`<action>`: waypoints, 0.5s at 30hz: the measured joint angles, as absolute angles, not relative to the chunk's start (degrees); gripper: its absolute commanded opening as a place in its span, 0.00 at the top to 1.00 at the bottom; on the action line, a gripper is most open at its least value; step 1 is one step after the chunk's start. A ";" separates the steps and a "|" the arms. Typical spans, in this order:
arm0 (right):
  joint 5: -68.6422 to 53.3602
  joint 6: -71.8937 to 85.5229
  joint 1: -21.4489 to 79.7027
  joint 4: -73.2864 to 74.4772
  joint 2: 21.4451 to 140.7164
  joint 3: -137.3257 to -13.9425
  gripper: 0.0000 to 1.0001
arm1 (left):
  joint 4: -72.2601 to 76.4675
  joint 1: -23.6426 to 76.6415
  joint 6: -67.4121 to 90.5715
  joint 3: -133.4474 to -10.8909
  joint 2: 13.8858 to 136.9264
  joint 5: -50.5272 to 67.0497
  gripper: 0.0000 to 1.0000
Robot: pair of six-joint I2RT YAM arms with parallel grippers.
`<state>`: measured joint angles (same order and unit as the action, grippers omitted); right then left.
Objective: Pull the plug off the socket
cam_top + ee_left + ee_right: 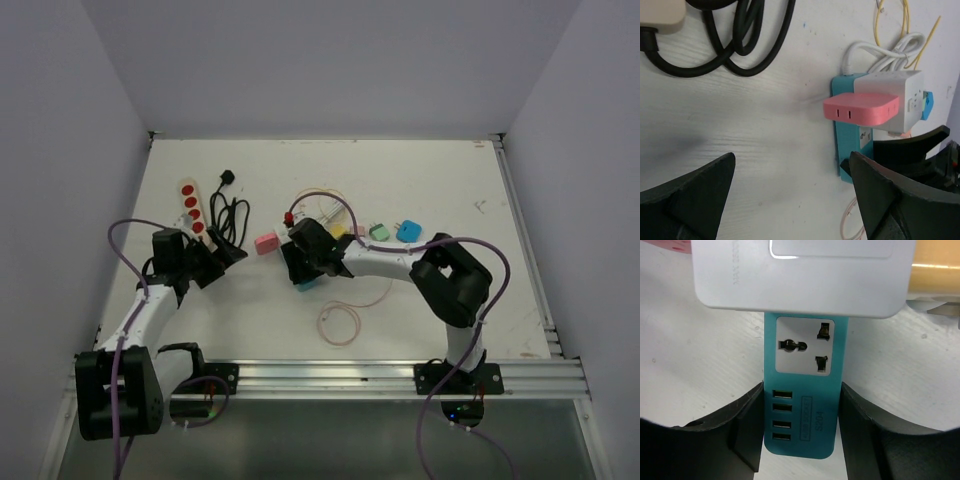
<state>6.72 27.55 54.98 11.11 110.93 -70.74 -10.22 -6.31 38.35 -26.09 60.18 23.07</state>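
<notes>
A teal socket strip lies flat on the white table. A white adapter cube is plugged into its far end, and a pink plug sticks out of the cube's side. My right gripper is shut on the strip's USB end, with one finger against each side. In the top view it is at mid-table, with the pink plug just to its left. My left gripper is open and empty, low over bare table to the left of the strip; in the top view it sits apart from the plug.
A beige power strip with red sockets and a coiled black cable lie at the back left. A green plug and a blue plug lie behind the right arm. A pink cable loop lies near the front.
</notes>
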 measured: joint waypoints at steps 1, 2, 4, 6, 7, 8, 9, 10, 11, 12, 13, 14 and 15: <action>5.54 26.81 54.15 11.16 110.37 -70.26 1.00 | -9.30 -6.31 38.37 -25.52 60.18 24.36 0.00; 4.69 26.28 53.56 11.22 110.02 -70.02 1.00 | -8.54 -6.28 38.33 -25.23 60.18 25.47 0.01; 2.37 24.56 52.53 11.84 109.10 -69.63 1.00 | -7.09 -5.87 37.63 -25.17 59.96 27.03 0.00; 0.34 22.85 51.64 12.93 108.03 -69.14 1.00 | -5.78 -4.82 36.34 -25.17 59.35 27.90 0.00; -0.67 22.00 51.16 13.96 107.46 -69.06 1.00 | -5.26 -3.92 35.62 -25.23 59.07 27.94 0.00; -1.52 21.10 50.74 14.98 107.02 -69.06 1.00 | -5.17 -2.87 34.81 -25.58 58.96 27.83 0.00; -2.46 19.99 50.26 16.12 106.52 -69.06 1.00 | -5.23 -1.65 34.15 -26.09 58.96 27.64 0.01; -3.22 19.14 49.91 17.15 106.15 -69.06 1.00 | -5.37 0.25 33.10 -26.96 59.07 26.83 0.00; -4.16 18.15 49.52 18.28 105.71 -69.08 1.00 | -5.41 2.33 31.97 -28.10 59.24 26.15 0.01; -5.10 17.15 49.08 19.51 105.32 -69.12 1.00 | -5.41 4.58 30.79 -29.34 59.48 25.50 0.02; -5.96 16.16 48.60 20.73 104.99 -69.21 1.00 | -5.61 6.79 29.58 -30.87 59.90 24.67 0.05; -6.68 15.20 48.27 21.89 104.73 -69.38 1.00 | -5.65 8.54 28.40 -32.29 60.40 23.92 0.07; -7.29 14.28 47.92 23.14 104.55 -69.71 1.00 | -5.67 9.82 27.18 -33.54 60.86 23.14 0.09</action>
<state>-7.29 14.28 47.92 23.14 104.55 -69.71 -5.67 9.82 27.18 -33.54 60.86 23.14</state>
